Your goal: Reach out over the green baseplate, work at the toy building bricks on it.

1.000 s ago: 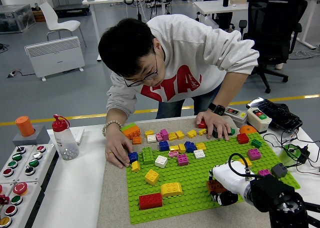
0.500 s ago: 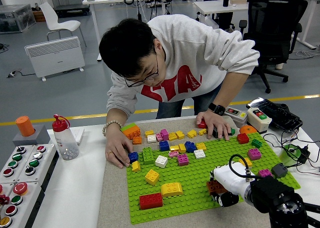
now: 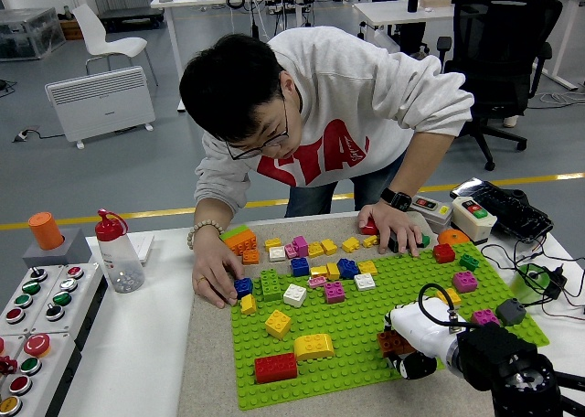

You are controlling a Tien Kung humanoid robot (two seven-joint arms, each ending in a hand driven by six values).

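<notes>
The green baseplate lies on a grey mat and carries several bricks: a red one, a yellow one, a white one and more in a row at the back. My right hand rests low on the plate's near right part, its fingers curled over a dark red-brown brick. A person leans over the far side. One of the person's hands presses on a blue brick at the plate's left edge; the other hand rests at the back right. My left arm is out of view.
A button panel and a clear bottle with a red cap stand at the left. Switch boxes, a black device and cables lie at the right. An orange piece sits by the plate's back right corner.
My right hand stays where it was on the dark brick. The person's head shifts slightly; both of the person's hands keep their places.
</notes>
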